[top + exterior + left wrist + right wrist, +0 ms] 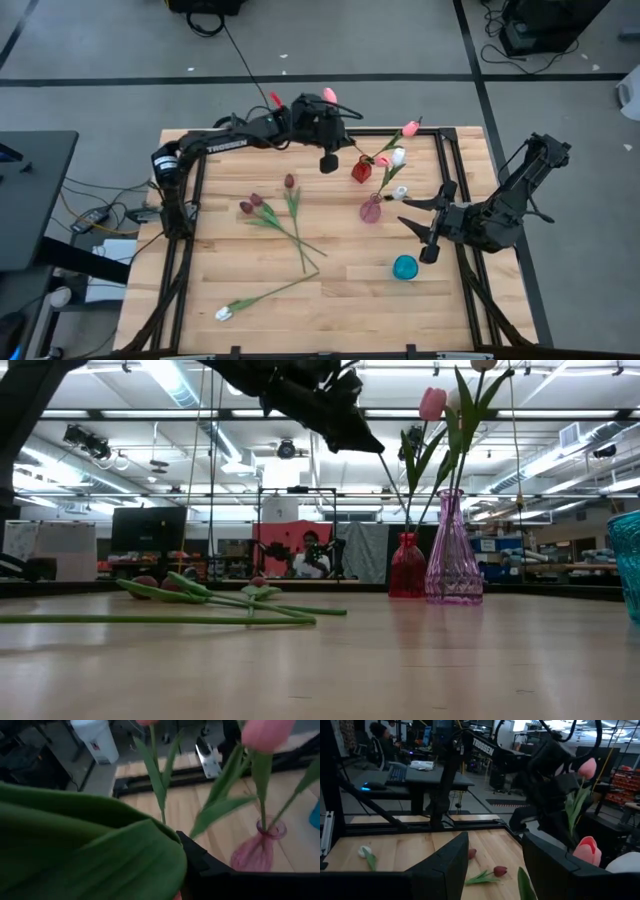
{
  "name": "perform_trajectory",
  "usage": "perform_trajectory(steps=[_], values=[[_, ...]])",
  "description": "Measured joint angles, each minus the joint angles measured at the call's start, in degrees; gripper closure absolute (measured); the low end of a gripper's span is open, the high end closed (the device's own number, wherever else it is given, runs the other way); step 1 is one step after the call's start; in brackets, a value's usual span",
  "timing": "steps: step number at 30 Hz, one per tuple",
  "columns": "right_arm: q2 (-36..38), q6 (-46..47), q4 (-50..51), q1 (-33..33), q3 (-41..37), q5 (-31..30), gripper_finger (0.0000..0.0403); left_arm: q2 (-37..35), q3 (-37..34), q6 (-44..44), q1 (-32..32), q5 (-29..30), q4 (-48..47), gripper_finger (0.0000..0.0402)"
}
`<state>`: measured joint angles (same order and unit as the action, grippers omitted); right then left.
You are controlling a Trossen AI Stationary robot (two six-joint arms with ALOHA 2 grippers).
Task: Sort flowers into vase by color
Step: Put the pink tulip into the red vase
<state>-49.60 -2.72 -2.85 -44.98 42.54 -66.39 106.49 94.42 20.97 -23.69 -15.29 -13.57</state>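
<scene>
1. The left pincer [318,112] holds a pink flower [330,95] up high, near the red vase [362,170].
2. The right pincer [420,213] is partly open, just beside the pink vase [371,209].
3. Maroon flowers [290,182] and a white flower [223,313] lie on the worktop [350,290].

A small teal pot [405,267] stands on the wooden desk [350,300]. Beyond it, a person [311,556] sits, possibly at a workstation.
</scene>
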Motion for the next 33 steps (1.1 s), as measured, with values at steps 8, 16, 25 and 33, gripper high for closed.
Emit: perform_trajectory(steps=[8,16,25,33], values=[[0.0,0.7,0.0,0.1,0.0,0.0,0.0208,2.3,1.9,0.1,-0.3,1.4,-3.3,0.0392],[0.0,1.7,0.3,0.2,0.0,0.5,0.0208,2.4,1.9,0.6,-0.4,2.1,-3.6,0.0392],[0.0,0.3,-2.2,0.2,0.0,0.6,0.0208,2.8,3.8,0.9,0.9,1.8,-6.5,0.0394],[0.0,-8.2,-11.1,0.2,0.0,4.8,0.0208,5.0,7.9,-0.4,0.8,1.8,-8.2,0.0396]])
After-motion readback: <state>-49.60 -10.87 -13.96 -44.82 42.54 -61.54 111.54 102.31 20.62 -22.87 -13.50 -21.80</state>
